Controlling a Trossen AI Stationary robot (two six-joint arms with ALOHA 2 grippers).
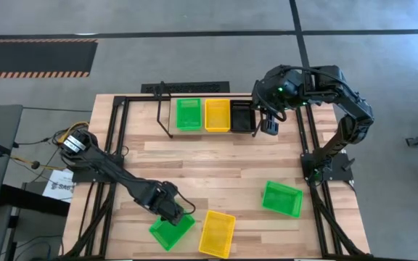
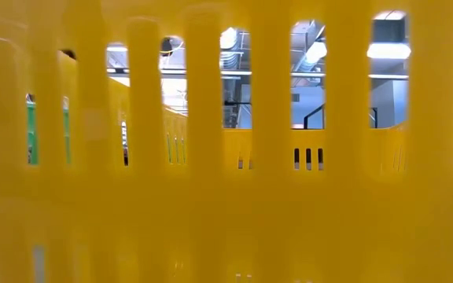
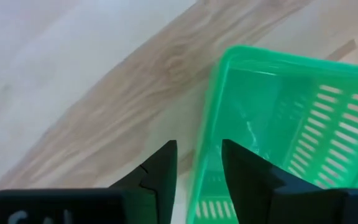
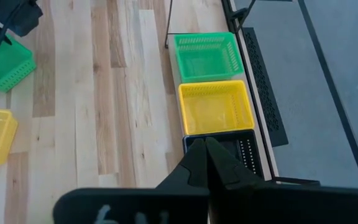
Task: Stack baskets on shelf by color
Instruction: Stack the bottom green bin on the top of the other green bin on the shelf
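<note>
- The left gripper (image 1: 182,214) sits low at the near edge of the surface (image 1: 216,163), its jaws spread either side of the rim of a loose green basket (image 1: 170,230). From the wrist view the wall looks to sit between the fingers (image 3: 160,171) without being pinched, though that angle is poor.
- If the jaws close off-centre on that thin rim, the basket may tip or skid toward the edge.
- Just beside it lies a loose yellow basket (image 1: 217,233); a swing during the lift could knock it.
- At the far side, the shelf (image 1: 167,116) holds a green stack (image 1: 188,114), a yellow stack (image 1: 217,114) and a black stack (image 1: 242,116) in a row.
- The right gripper (image 1: 268,125) hovers over the shelf's black end, jaws pressed together on nothing; it could crowd a delivery there.
- A second loose green basket (image 1: 281,199) lies well apart on the right.
</note>
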